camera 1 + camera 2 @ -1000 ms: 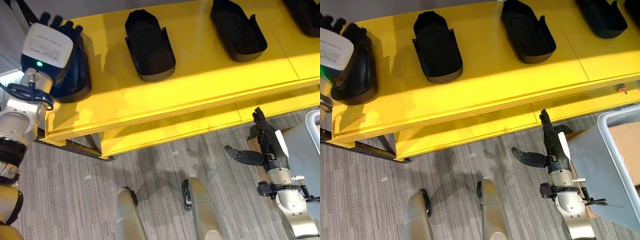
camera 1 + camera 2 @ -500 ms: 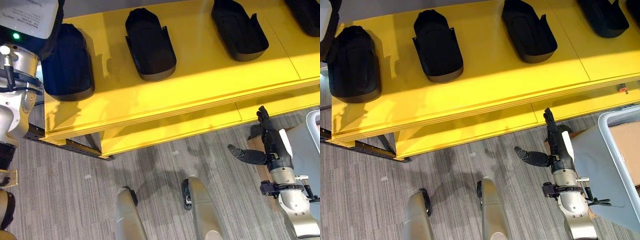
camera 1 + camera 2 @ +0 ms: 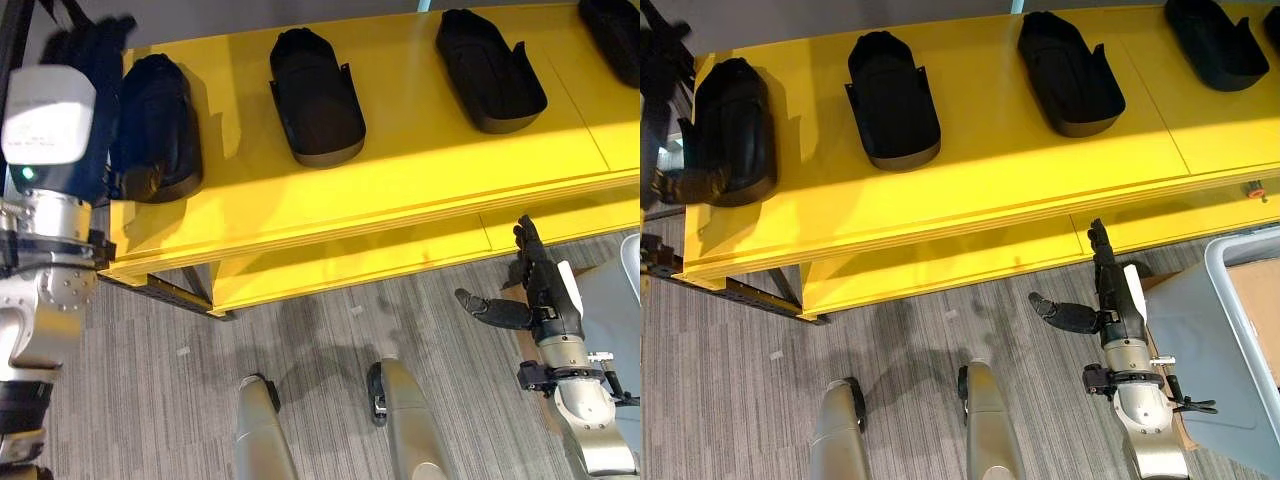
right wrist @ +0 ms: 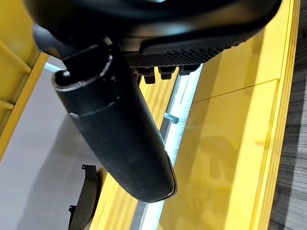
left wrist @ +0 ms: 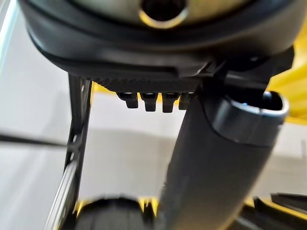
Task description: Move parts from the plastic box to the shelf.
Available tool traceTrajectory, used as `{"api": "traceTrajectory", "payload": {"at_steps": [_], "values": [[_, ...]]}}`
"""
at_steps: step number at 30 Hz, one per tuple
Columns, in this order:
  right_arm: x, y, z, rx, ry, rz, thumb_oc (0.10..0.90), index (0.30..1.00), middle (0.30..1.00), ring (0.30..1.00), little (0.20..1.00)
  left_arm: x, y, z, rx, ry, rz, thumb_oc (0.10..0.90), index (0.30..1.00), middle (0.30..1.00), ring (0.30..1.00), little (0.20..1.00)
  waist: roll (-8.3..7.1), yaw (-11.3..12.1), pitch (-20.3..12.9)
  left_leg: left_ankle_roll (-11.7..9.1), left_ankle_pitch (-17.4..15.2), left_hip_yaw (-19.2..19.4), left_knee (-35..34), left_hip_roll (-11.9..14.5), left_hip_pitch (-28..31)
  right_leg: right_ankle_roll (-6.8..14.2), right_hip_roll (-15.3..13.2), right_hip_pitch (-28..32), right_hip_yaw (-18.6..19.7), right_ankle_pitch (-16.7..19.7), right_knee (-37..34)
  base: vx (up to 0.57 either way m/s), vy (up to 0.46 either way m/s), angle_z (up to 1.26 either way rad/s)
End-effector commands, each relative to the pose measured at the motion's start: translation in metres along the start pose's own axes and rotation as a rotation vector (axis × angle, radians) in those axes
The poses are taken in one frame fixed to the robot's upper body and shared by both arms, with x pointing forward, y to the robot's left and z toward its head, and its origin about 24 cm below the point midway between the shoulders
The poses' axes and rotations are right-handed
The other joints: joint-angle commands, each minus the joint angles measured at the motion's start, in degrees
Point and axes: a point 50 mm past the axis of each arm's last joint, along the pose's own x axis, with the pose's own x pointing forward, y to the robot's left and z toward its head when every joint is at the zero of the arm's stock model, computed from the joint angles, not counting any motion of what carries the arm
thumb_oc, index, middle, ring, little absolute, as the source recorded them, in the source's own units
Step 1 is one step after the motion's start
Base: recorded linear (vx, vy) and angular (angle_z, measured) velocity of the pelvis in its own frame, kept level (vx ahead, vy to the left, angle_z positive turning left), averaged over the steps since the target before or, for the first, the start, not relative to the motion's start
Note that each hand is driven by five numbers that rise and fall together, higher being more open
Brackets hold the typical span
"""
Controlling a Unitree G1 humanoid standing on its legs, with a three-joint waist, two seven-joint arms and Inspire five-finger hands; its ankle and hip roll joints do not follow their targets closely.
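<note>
The left hand has let go of the leftmost part and has drawn back to the shelf's left end, fingers straight and holding nothing. The part now lies on the yellow shelf, in line with three others. The right hand hangs open below the shelf edge, near the plastic box. This placement seems complete; another part can be fetched next.

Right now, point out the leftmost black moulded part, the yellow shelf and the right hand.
Leftmost black moulded part (image 3: pixel 735 130), right eye view, its top.
Yellow shelf (image 3: pixel 980 190), right eye view, bare board.
Right hand (image 3: pixel 1110 300), right eye view, its back.
</note>
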Motion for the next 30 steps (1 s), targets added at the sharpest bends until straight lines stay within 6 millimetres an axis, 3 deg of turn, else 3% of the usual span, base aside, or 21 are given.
{"api": "traceTrajectory", "payload": {"at_steps": [1,3,5,7,8,9,13,20,23,24,28,30], "values": [[0.012,-0.016,0.054,0.005,-0.288,-0.076,0.900,1.000,1.000,1.000,1.000,0.009,0.035,0.010,-0.145,-0.054,0.191,0.900,1.000,1.000,1.000,1.000,1.21,-0.7,-4.5,4.8,-3.1,1.0,-0.5,-1.0,4.2,1.5,-1.2,5.7,1.9,3.6,-7.2,-0.01,0.000,0.03],[0.011,-0.014,0.056,0.013,-0.301,-0.070,0.900,1.000,1.000,1.000,1.000,-0.006,0.021,0.019,-0.361,-0.076,0.138,0.900,1.000,1.000,1.000,1.000,1.22,-0.6,-4.4,4.8,-2.5,1.1,-1.9,-1.1,5.1,1.5,-1.3,6.7,1.9,4.4,-8.6,0.00,0.000,0.00],[0.010,-0.013,0.056,0.025,-0.303,-0.065,0.900,1.000,1.000,1.000,1.000,-0.011,0.018,0.021,-0.424,-0.082,0.100,0.900,1.000,1.000,1.000,1.000,1.32,-0.6,-4.4,4.8,-2.1,1.1,-2.6,-1.1,5.7,1.6,-1.3,7.3,1.9,4.8,-9.3,0.00,0.000,0.00],[0.009,-0.010,0.057,0.054,-0.306,-0.058,0.900,1.000,1.000,1.000,1.000,-0.020,0.009,0.032,-0.681,-0.099,0.064,0.900,1.000,1.000,1.000,1.000,1.52,-0.5,-4.4,4.7,-1.0,1.2,-4.8,-1.1,7.3,1.6,-1.4,9.0,1.9,5.6,-11.1,0.01,-0.005,0.04],[0.008,-0.009,0.059,0.071,-0.319,-0.057,0.900,1.000,1.000,1.000,1.000,-0.027,0.002,0.037,-0.882,-0.091,0.057,0.900,1.000,1.000,1.000,1.000,1.65,-0.5,-4.5,4.8,-0.2,1.2,-6.5,-1.2,8.3,1.6,-1.5,9.8,1.8,6.3,-12.3,-0.06,-0.017,0.07],[0.008,-0.004,0.057,0.110,-0.312,-0.048,0.900,1.000,1.000,1.000,1.000,-0.041,-0.014,0.046,-1.072,-0.055,0.003,0.900,1.000,1.000,1.000,1.000,1.98,-0.4,-4.1,5.0,2.8,1.8,-10.5,-1.1,10.3,1.3,-1.3,11.3,1.8,8.6,-15.1,-0.05,-0.017,0.07],[0.007,0.001,0.056,0.121,-0.308,-0.024,0.900,1.000,1.000,1.000,1.000,-0.067,-0.038,0.054,-1.313,0.043,-0.091,0.900,1.000,1.000,1.000,1.000,2.84,-0.5,-4.6,5.2,6.7,3.4,-19.9,-1.2,17.0,2.0,-1.1,16.4,1.9,11.1,-22.0,0.04,-0.017,-0.03],[-0.006,-0.003,0.043,0.195,-0.245,-0.006,0.900,1.000,1.000,1.000,1.000,-0.113,-0.069,0.049,-1.497,0.277,-0.154,0.900,1.000,1.000,1.000,1.000,3.80,-0.7,-7.3,4.1,15.6,6.2,-37.8,0.9,28.8,2.2,1.3,24.5,0.9,12.6,-32.4,0.06,-0.068,-0.09],[-0.011,-0.005,0.038,0.206,-0.219,0.003,0.900,1.000,1.000,1.000,1.000,-0.121,-0.067,0.051,-1.474,0.278,-0.178,0.900,1.000,1.000,1.000,1.000,3.93,-0.7,-8.4,3.5,18.0,7.1,-40.8,2.2,31.2,1.7,2.6,26.0,0.5,12.5,-34.2,0.03,-0.139,-0.11],[-0.015,-0.009,0.036,0.175,-0.209,0.015,0.900,1.000,1.000,1.000,1.000,-0.127,-0.062,0.053,-1.456,0.263,-0.178,0.900,1.000,1.000,1.000,1.000,4.06,-0.4,-9.2,2.9,21.1,7.4,-43.0,3.5,32.5,1.0,4.3,26.8,0.4,12.1,-35.2,0.03,-0.233,-0.14],[-0.023,-0.010,0.030,0.159,-0.168,0.043,0.900,1.000,1.000,1.000,1.000,-0.139,-0.078,0.060,-1.527,0.315,-0.226,0.900,1.000,1.000,1.000,1.000,3.94,-0.1,-10.2,1.7,29.5,7.0,-43.1,4.8,32.6,-0.8,6.9,30.3,-0.6,12.3,-39.8,0.01,-0.213,-0.15],[-0.025,-0.012,0.026,0.173,-0.151,0.028,0.900,1.000,1.000,1.000,1.000,-0.142,-0.086,0.064,-1.584,0.340,-0.254,0.900,1.000,1.000,1.000,1.000,3.06,-0.9,-10.5,1.5,28.1,9.4,-41.3,4.3,32.3,-1.3,6.8,32.7,-0.9,12.2,-42.4,0.02,-0.170,0.07]]}}
